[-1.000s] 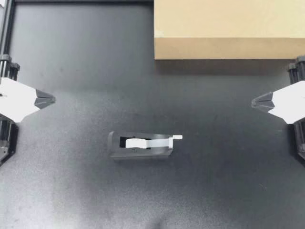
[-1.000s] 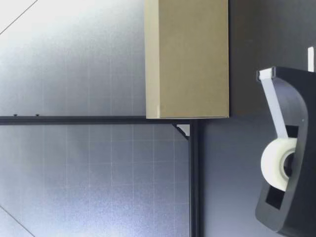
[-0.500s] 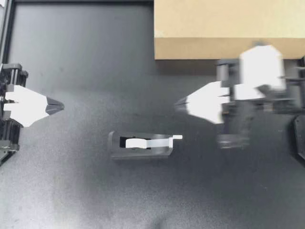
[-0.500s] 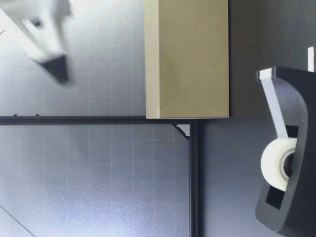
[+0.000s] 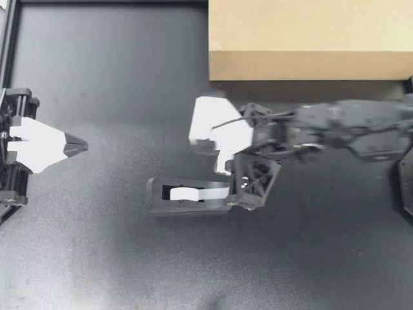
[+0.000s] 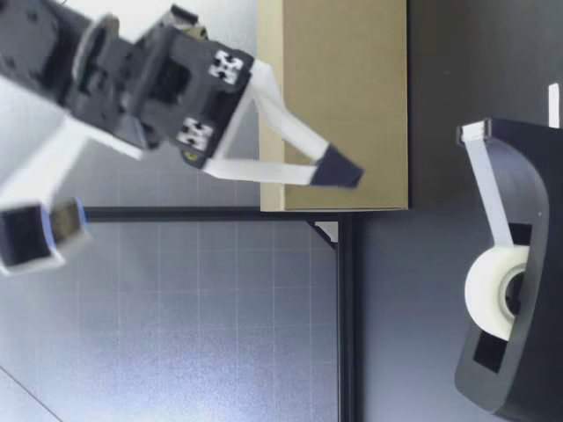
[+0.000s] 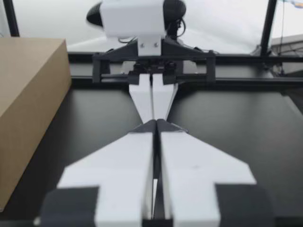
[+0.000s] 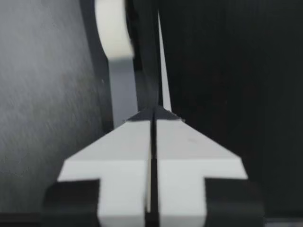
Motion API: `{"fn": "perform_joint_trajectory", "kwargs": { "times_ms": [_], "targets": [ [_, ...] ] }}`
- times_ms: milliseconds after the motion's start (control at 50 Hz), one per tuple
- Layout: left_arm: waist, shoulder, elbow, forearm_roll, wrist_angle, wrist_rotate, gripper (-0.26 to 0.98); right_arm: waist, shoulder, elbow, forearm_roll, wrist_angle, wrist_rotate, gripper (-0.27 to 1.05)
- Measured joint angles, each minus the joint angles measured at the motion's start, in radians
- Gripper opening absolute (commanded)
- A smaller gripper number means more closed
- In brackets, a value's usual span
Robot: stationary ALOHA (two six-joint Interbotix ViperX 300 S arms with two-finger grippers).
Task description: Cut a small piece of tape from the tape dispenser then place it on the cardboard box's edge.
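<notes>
Tape dispenser (image 5: 187,197) sits near the table centre in the top view, long axis running 9 to 3, cutter end (image 6: 510,127) at 3 o'clock. The tape tab (image 6: 473,132) sticks out from that end, uncut.

Right gripper (image 5: 230,181) hangs over the cutter end, jaws pressed together on nothing. The low view shows it well above the dispenser.

Risks:
- Jaws need to part before going down. If they stay together they will likely mash the tab onto the cutter or shove the dispenser.
- Nothing braces the dispenser. Left gripper (image 5: 80,144) is at 9 o'clock, well apart, also closed and empty. The body looks light, so a pull could drag or tip it rather than tear the tape.
- The tab is thin and sticky, so it may fold on itself or cling to one finger.
- A pull at the wrong angle could reel out a long strip instead of a small piece.

Materials:
- Dispenser: matte black plastic, rounded hump at the roll end, open slot in the top.
- Roll (image 5: 184,193): white, slightly glossy, feeding a flat narrow band to the cutter.
- Fingers (image 8: 118,151): white wedges with dark tips.
- Cardboard box (image 5: 310,39): at 1 o'clock from the dispenser, well apart. Plain brown, matte, with straight crisp edges.
- Table (image 5: 97,258): dark, matte, faintly grainy.
</notes>
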Motion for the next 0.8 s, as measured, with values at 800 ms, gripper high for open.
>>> {"fn": "perform_joint_trajectory", "kwargs": {
  "times_ms": [800],
  "targets": [
    [0.000,0.003,0.032,0.000,-0.066,-0.032,-0.12,-0.293,0.310,-0.181,0.773,0.394,-0.643,0.26]
  ]
}}
